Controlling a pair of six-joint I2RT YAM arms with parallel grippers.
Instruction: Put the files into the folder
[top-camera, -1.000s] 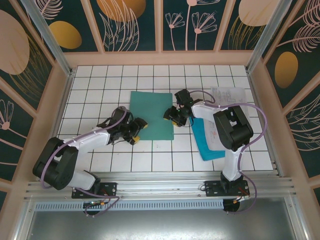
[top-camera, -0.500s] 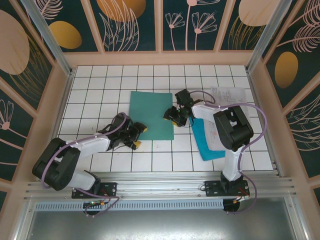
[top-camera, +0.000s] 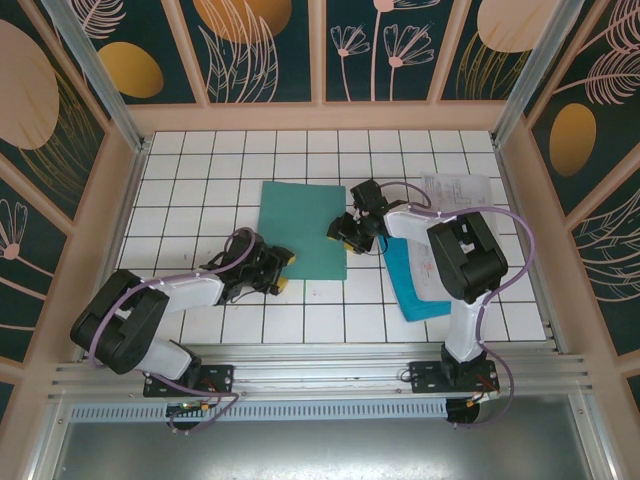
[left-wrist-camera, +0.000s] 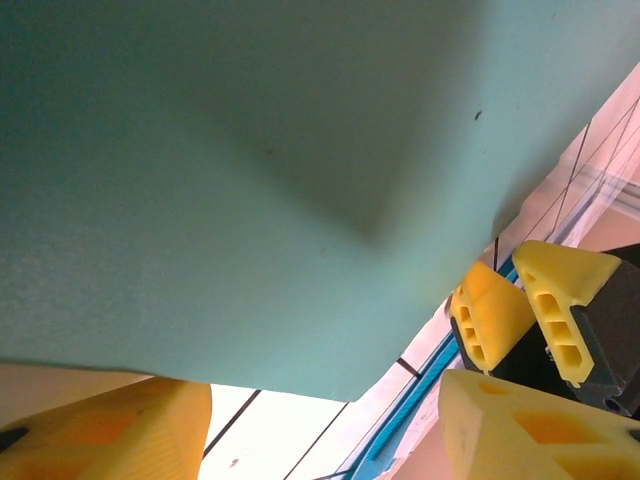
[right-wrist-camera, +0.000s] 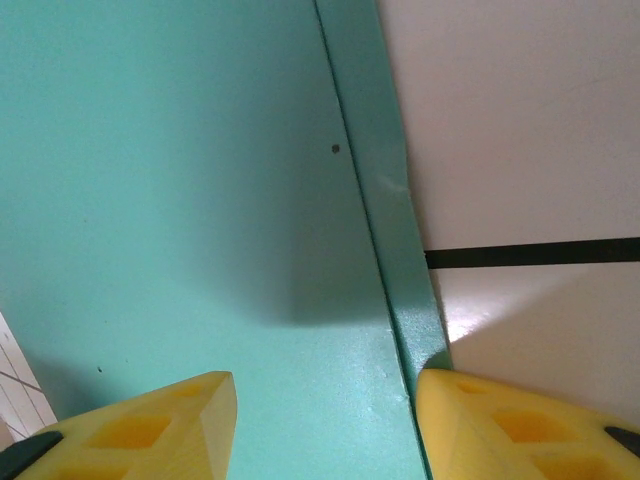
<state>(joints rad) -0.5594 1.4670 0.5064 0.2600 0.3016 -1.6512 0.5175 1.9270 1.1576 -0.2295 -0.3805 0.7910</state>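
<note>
Folder lies flat on the tabletop, mid-field, long side running away from the bases. L arm sits low: elbow swung out to the near left, forearm stretched rightward close over the tiles, wrist ending w/ the L tool at the folder's near-left corner. In the L wrist view its yellow fingers stand apart at the bottom edge, w/ the folder's corner pointing down toward the gap btwn them. Nothing is clamped, and whether that corner is raised off the tiles can't be told. R arm rises from its base, folds at the elbow above the blue sheet, then reaches left, bringing the R tool to the folder's right edge abt halfway along. In the R wrist view the jaws are apart, one finger over the green face, the other over bare tile, w/ a darker green strip along the edge running btwn them; no grip on it. The R tool's yellow fingers also show in the L wrist view, past the folder's corner. Blue sheet lies on the tabletop right of the folder, partly under the R arm, not touching the folder. White sheet w/ line drawings lies farther back on the right, near the side wall.
</note>
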